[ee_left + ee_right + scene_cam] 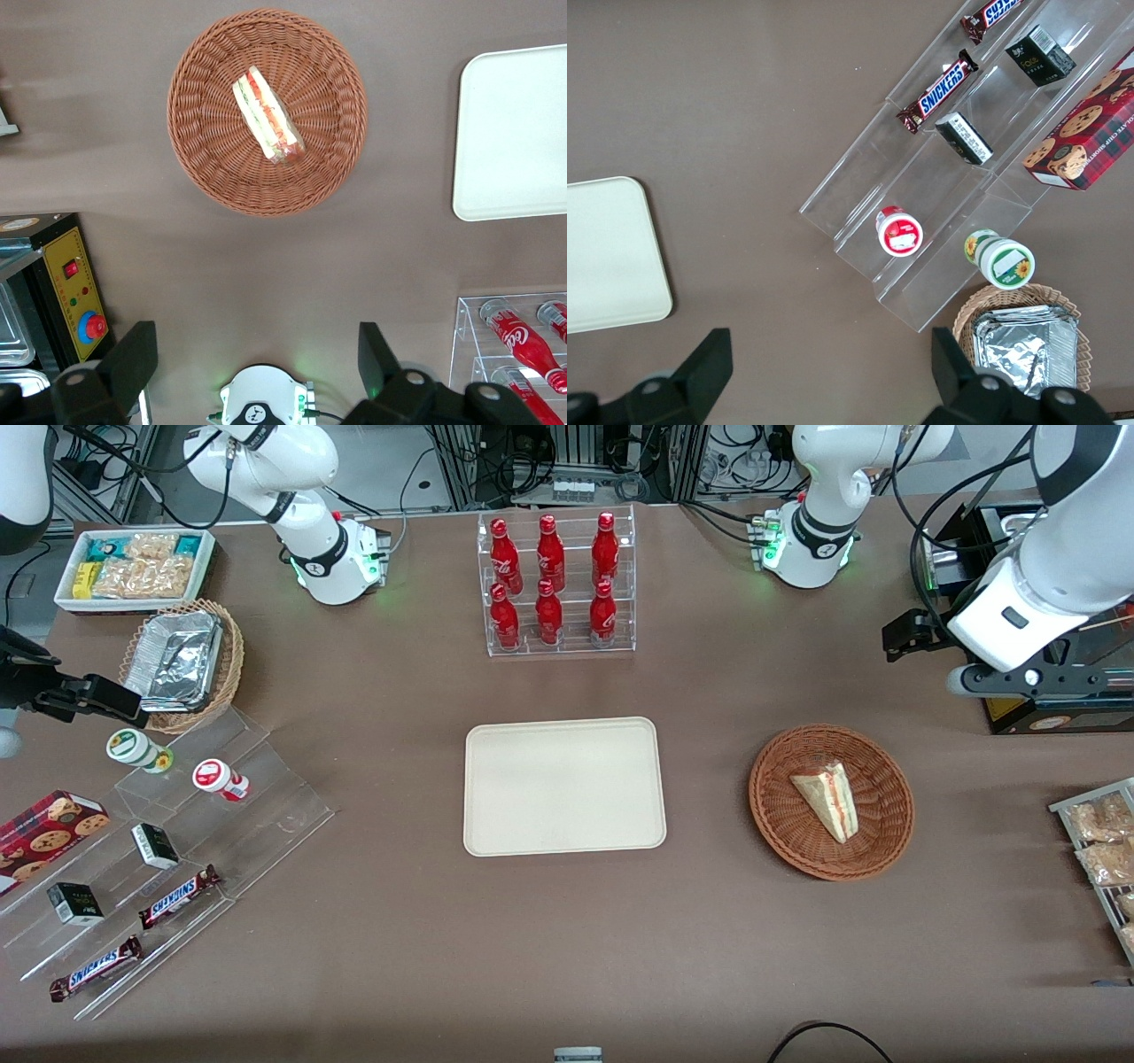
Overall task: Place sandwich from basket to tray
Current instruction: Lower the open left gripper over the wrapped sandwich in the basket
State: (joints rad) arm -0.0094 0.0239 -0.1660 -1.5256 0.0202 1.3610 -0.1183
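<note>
The brown table [372,957] carries the tray [564,786] at centre. The sandwich [828,799] lies in the basket [780,824], toward the working arm's end. The gripper [257,372] hangs above bare tabletop, fingers [133,359] spread apart, holding nothing. A bottle rack [558,584] stands farther from the front camera.

Left hand [257,354] aloft, fingers spread
</note>
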